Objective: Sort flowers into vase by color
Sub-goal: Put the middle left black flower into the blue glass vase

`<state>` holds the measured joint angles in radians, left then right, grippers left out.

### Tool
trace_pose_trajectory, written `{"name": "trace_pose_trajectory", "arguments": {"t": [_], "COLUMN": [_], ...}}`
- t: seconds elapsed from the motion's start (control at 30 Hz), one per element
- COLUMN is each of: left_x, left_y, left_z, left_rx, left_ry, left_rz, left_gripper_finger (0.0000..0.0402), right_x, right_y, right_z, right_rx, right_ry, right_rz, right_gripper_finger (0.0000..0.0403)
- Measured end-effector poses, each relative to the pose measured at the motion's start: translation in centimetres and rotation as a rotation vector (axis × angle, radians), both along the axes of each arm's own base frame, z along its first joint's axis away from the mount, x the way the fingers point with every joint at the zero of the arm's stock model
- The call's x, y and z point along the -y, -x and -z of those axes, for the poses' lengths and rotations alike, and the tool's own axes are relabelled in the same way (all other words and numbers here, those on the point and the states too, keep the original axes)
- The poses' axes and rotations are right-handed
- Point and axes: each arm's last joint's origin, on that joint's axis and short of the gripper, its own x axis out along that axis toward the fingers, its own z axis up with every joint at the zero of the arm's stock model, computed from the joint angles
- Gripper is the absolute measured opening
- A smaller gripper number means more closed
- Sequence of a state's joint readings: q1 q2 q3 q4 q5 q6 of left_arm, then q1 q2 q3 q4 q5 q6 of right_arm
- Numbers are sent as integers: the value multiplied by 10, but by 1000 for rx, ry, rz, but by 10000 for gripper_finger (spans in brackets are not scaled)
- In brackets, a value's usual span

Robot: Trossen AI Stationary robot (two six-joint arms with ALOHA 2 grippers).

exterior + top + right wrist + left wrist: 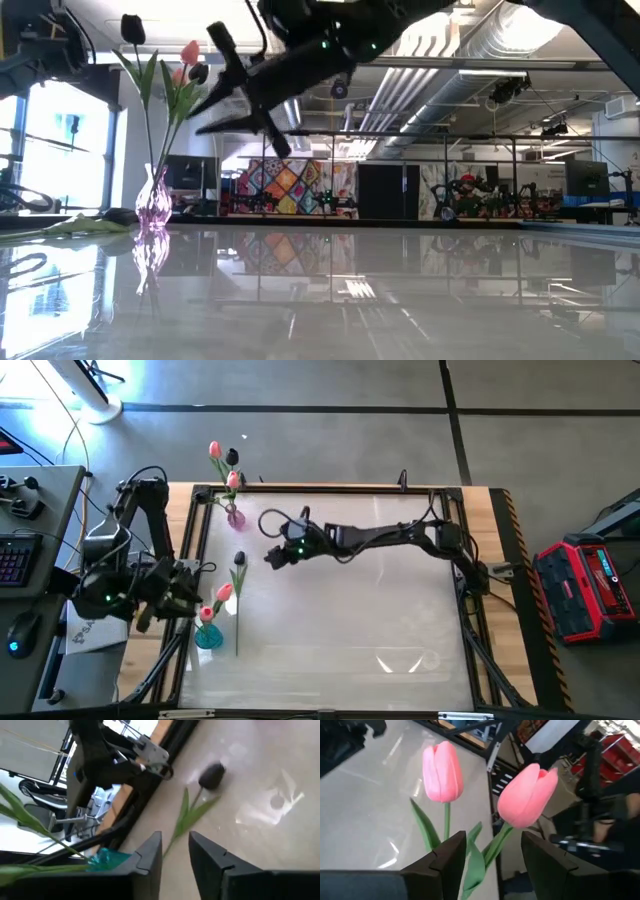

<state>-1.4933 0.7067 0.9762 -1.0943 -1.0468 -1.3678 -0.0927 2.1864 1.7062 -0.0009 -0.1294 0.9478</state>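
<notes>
Nearest the front edge, we are seeing the blue vase [208,637] with pink tulips [222,593], our left gripper [490,860] standing open around one stem, its grip unclear. Beyond, a dark tulip [238,559] is lying on the table under our right gripper [272,557], open and empty. Farthest, the purple vase [235,516] is holding mixed tulips.

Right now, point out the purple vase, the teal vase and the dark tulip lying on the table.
purple vase [152,205], low view, its belly.
teal vase [208,637], high view, its body.
dark tulip [212,775], right wrist view, its head.
</notes>
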Motion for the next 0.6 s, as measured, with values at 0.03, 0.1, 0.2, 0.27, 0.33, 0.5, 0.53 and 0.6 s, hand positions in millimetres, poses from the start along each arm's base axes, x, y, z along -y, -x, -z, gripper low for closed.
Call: {"name": "trace_pose_trajectory", "arguments": {"t": [0.03, 0.1, 0.2, 0.27, 0.33, 0.5, 0.53, 0.6], "left_x": [-3, -10, -22, -31, -40, -51, -51, -53], "left_y": [0, 1, 2, 2, 2, 1, 1, 1], "left_z": [-2, -10, -22, -31, -37, -43, -41, -39], "left_rx": [-6, -5, 22, 58, 109, 200, 202, 190], "left_ry": [18, 51, 74, 74, 45, -66, -90, -92], "left_rz": [7, 18, 29, 23, 9, -59, -62, -77], "left_gripper_finger": [179, 178, 177, 177, 177, 177, 177, 177], "right_x": [-3, -8, -18, -24, -30, -41, -43, -46], "right_y": [1, 4, 7, 8, 8, 9, 9, 9], "right_z": [6, 16, 25, 29, 30, 32, 32, 32], "right_rx": [-5, -19, -40, -53, -66, -88, -89, -91], "right_ry": [-10, -22, -35, -31, -28, -98, -106, -108], "right_rz": [3, -1, -11, -10, 7, 109, 118, 127], "right_gripper_finger": [78, 62, 41, 31, 24, 18, 18, 18]}}
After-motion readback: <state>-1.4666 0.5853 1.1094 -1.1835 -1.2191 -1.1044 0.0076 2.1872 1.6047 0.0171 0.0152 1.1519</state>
